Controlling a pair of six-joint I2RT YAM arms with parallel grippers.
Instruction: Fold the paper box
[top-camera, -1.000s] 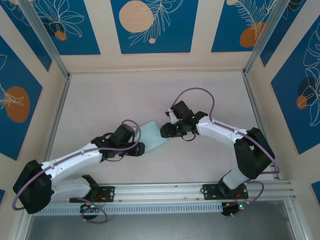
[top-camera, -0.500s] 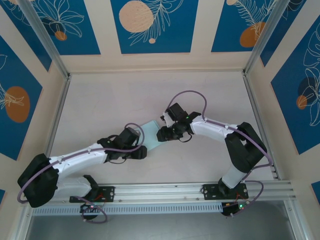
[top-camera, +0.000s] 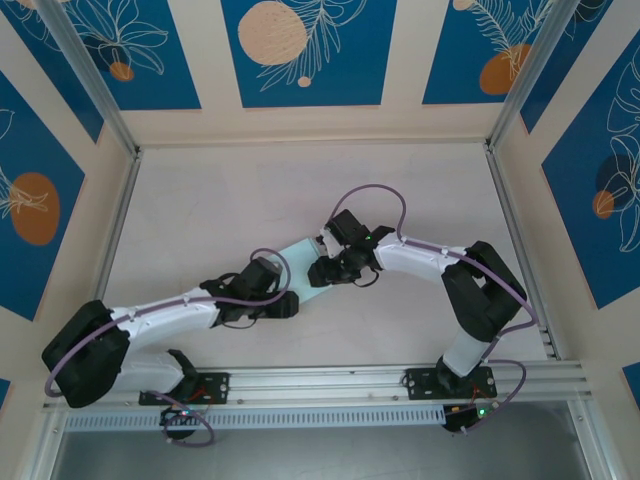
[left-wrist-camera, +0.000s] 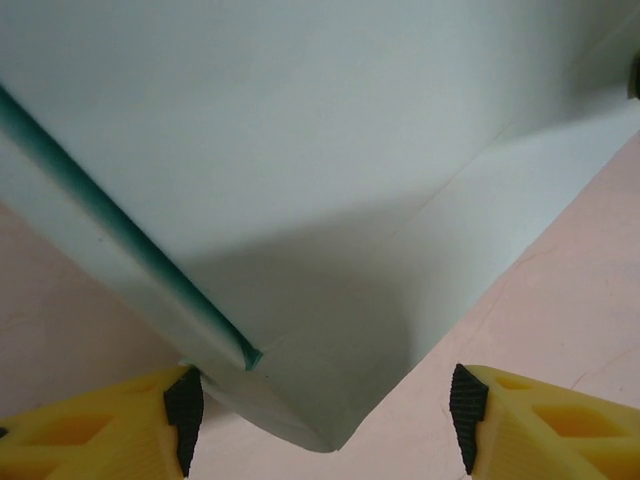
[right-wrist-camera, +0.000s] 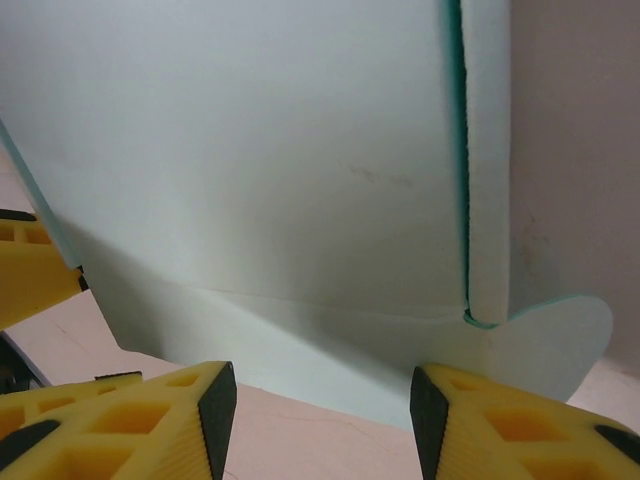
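The paper box (top-camera: 303, 252) is a pale light-blue card piece lying on the table between my two grippers. In the left wrist view the paper box (left-wrist-camera: 300, 180) has a folded side flap, and its near corner pokes between the fingers of my left gripper (left-wrist-camera: 322, 420). That gripper is open: the left pad (left-wrist-camera: 185, 415) touches the box's edge, the right pad (left-wrist-camera: 462, 410) stands clear. My right gripper (right-wrist-camera: 320, 410) is open too, just short of the box's (right-wrist-camera: 260, 170) near edge, with a rounded tab (right-wrist-camera: 560, 340) at the right. From above, left gripper (top-camera: 288, 296) and right gripper (top-camera: 320, 272) flank the box.
The pale pinkish table (top-camera: 200, 210) has open room at the back and on both sides. Metal frame posts (top-camera: 115, 230) and patterned blue walls (top-camera: 305, 50) close it in. A rail (top-camera: 320, 385) with the arm bases runs along the near edge.
Both arms have closed in toward the middle, the right gripper shifting left and the left gripper shifting right. The box is more covered by them. Both grippers have opened a little wider.
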